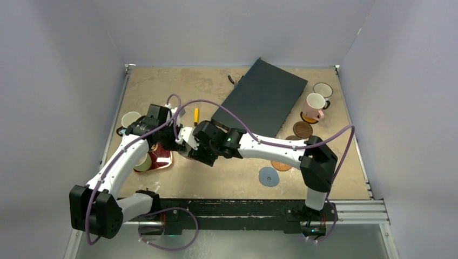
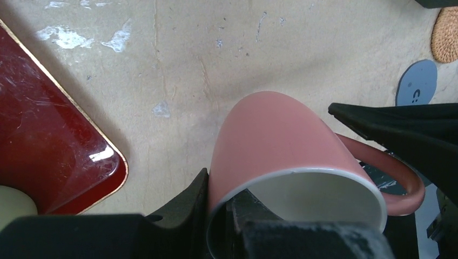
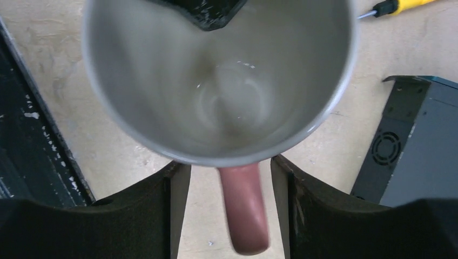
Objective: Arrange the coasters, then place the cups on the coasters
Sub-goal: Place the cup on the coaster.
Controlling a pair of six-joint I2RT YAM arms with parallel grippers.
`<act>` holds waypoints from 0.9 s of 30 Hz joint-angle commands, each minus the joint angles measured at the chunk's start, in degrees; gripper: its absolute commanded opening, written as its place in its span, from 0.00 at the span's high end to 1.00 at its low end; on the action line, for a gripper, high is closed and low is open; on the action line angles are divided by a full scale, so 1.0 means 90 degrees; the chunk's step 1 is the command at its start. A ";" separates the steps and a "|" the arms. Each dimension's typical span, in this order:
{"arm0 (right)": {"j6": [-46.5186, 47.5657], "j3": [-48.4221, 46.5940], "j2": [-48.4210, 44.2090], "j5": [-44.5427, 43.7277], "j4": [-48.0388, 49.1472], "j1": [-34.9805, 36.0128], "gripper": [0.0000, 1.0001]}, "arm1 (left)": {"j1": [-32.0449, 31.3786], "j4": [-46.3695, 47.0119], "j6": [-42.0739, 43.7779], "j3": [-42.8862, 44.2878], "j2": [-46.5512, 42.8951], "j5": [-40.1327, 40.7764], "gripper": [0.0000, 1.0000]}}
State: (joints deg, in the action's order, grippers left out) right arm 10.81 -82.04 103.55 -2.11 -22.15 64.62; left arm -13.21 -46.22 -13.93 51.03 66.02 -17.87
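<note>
At the far left of the counter (image 1: 216, 183) a pale cup (image 1: 131, 118) stands alone. Nearer lies the dark red tray (image 1: 162, 157), with a green cup (image 1: 142, 162) at its left edge.

Just right of the tray, the left gripper (image 2: 219, 202) holds the pink cup (image 2: 270, 135). One of its fingers (image 2: 189, 202) presses the outside of the wall and the other sits inside the mouth, so they are clamped on the rim. The cup is tilted, with its handle (image 2: 399, 172) pointing right. Its base is clear of the counter.

The right gripper (image 3: 228, 162) meets the cup from the right. Its fingers (image 3: 162, 205) stand apart, one on each side of the handle, with a gap showing on both sides. The right wrist view looks straight into the cup's cream inside.

Beyond the grippers lies a yellow screwdriver (image 1: 196, 115), and right of it a dark flat box (image 1: 262, 97) sits at an angle.

Near the right arm, a blue-grey coaster (image 1: 268, 176) lies nearest. A cork coaster (image 1: 281, 165) is just beyond it, partly under the arm. Farther right is a dark brown coaster (image 1: 302, 129).

At the far right a second pinkish cup (image 1: 313, 106) stands on an orange coaster (image 1: 307, 118). A pale cup (image 1: 323, 89) stands just beyond it.
</note>
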 commanded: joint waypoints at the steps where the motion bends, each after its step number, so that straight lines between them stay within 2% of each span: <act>1: 0.0184 0.0003 -0.0184 -0.0426 0.0205 0.0055 0.43 | -0.0200 0.0147 0.0105 0.0322 -0.0057 -0.0355 1.00; 6: 0.0248 0.0181 -0.0271 -0.0448 0.0419 0.0141 0.56 | -0.0479 0.0017 0.0150 0.0394 0.0161 -0.0183 1.00; 8: 0.0268 0.0204 -0.0292 -0.0438 0.0421 0.0177 0.65 | -0.0555 -0.0009 0.0161 0.0440 0.0238 -0.0117 1.00; 13: 0.0241 0.0298 -0.0374 -0.0523 0.0469 0.0236 0.98 | -0.0573 -0.0029 0.0132 0.0548 0.0269 0.0187 1.00; 19: -0.0143 0.0542 -0.0567 -0.0984 0.0810 0.0259 1.00 | -0.0568 0.0268 -0.0167 0.0548 0.0179 0.0202 1.00; 21: -0.0398 0.0719 -0.0698 -0.1044 0.0906 0.0252 1.00 | -0.0573 0.0422 -0.0445 0.0577 0.0098 0.0506 0.87; 27: -0.0733 0.1247 -0.1166 -0.1305 0.1219 0.0141 1.00 | -0.0578 0.0936 -0.0854 0.0665 -0.0413 0.0876 0.26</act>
State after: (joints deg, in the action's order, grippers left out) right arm 7.62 -72.01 98.19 -9.74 -16.47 66.48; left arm -18.65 -43.48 -16.69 53.76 66.67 -12.60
